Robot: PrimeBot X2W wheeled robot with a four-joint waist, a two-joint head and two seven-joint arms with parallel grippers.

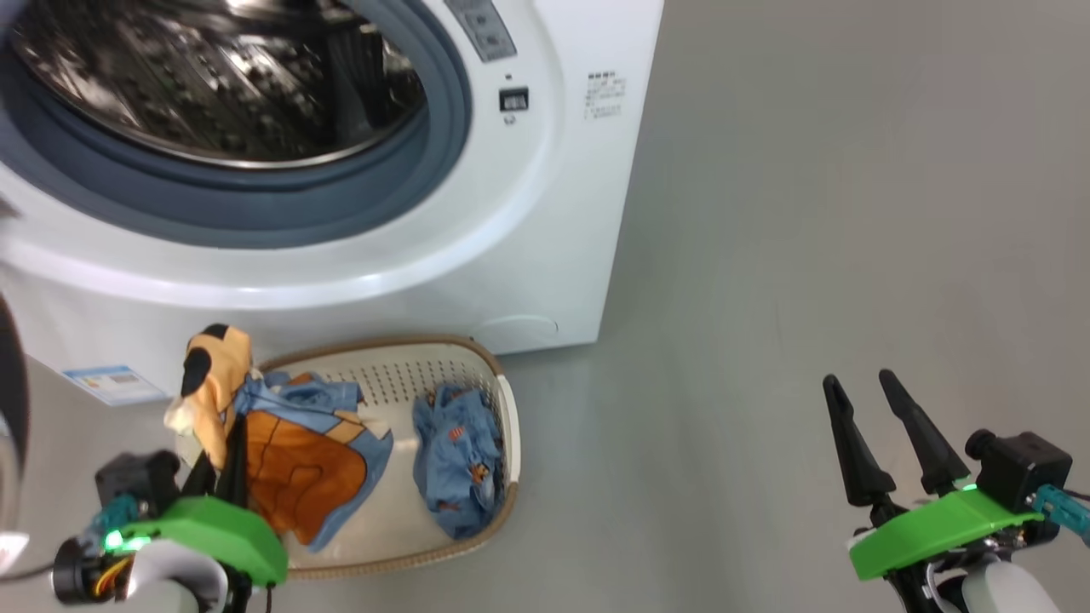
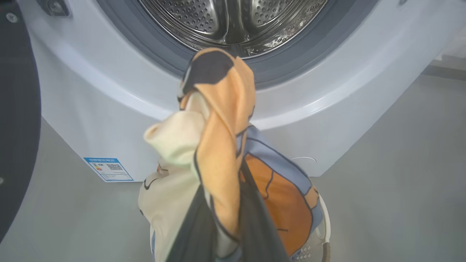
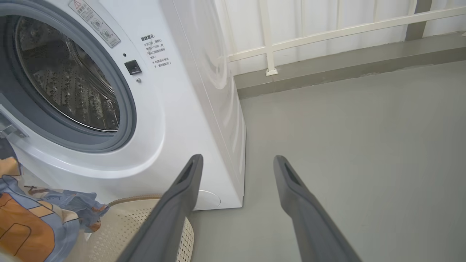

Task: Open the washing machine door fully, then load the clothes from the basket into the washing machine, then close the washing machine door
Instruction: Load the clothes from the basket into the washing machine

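Observation:
The washing machine [image 1: 511,255] stands with its steel drum [image 1: 213,77] exposed. The black rim of the washing machine door [image 2: 18,120] shows swung out at the left. On the floor in front sits the cream basket [image 1: 511,409]. My left gripper [image 1: 223,430] is shut on one of the clothes, an orange, cream and blue garment [image 1: 298,460]. It is raised, with its lower part draping over the basket's left half. That garment [image 2: 218,138] bunches above my left gripper [image 2: 222,178], just below the drum opening. A second blue garment [image 1: 456,460] lies in the basket. My right gripper [image 1: 860,383] stands open over bare floor to the right.
Grey floor [image 1: 809,213] stretches to the right of the machine. A white railing [image 3: 327,32] and a low grey ledge run behind it. A blue label [image 2: 108,169] marks the machine's lower left corner. The basket [image 3: 138,225] lies well to the left of my right gripper [image 3: 236,160].

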